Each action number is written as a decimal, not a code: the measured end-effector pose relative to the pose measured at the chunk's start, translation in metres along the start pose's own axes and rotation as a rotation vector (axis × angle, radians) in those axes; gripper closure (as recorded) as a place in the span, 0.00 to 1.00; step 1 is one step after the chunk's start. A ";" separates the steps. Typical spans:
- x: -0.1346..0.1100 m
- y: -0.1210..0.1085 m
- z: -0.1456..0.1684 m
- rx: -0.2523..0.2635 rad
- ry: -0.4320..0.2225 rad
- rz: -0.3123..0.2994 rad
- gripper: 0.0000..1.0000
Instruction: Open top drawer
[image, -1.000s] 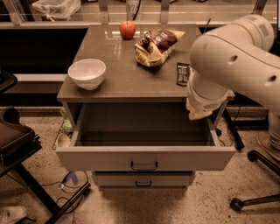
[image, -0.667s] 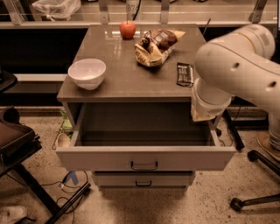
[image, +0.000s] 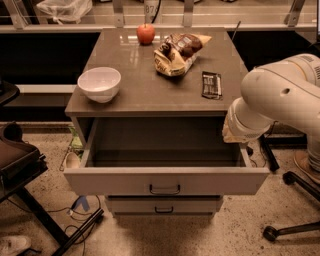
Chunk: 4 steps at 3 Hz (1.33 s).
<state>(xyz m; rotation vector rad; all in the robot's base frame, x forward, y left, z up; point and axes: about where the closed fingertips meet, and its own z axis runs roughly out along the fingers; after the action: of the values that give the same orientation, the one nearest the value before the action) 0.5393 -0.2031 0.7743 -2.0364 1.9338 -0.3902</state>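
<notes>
Keep the gripper (image: 233, 131) (low beside the right wall of the box, open or shut impossible to tell) clear of the top drawer (image: 165, 179), already standing well out beneath the tabletop (image: 150, 95), lifting away without nudging its front panel inward.

Bowl (image: 99, 84) on cabinet (image: 150, 92), above top drawer (image: 115, 183) — gripper (image: 231, 133) at its right wall.
</notes>
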 end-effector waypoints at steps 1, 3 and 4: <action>-0.011 0.012 0.032 -0.057 -0.010 -0.003 1.00; -0.045 0.033 0.116 -0.194 -0.072 -0.028 1.00; -0.049 0.034 0.124 -0.217 -0.080 -0.044 1.00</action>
<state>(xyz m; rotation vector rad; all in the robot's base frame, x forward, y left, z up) 0.5552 -0.1517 0.6480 -2.1938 1.9604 -0.1102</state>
